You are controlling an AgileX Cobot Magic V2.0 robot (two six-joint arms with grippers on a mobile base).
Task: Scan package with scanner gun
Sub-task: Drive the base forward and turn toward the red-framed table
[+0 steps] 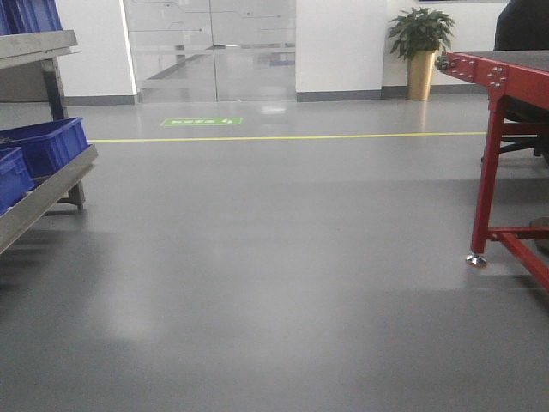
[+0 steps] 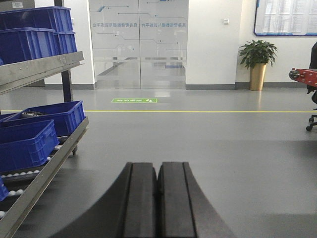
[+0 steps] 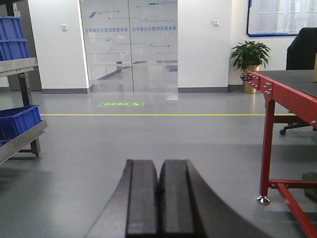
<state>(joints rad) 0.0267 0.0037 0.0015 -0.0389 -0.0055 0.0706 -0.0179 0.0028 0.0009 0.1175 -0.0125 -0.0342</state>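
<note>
Black left gripper [image 2: 157, 198] and right gripper [image 3: 159, 198] both pressed together, empty, scanner unseen; searching blindly could clip the red metal table [image 1: 486, 172] at right.

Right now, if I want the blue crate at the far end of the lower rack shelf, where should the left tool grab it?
Probably take the blue crate by the lipped top rim of its aisle-facing wall, coming from the open floor side: the upper shelf hangs over it, crowding a top approach. The left tool is shut; open it first.
</note>
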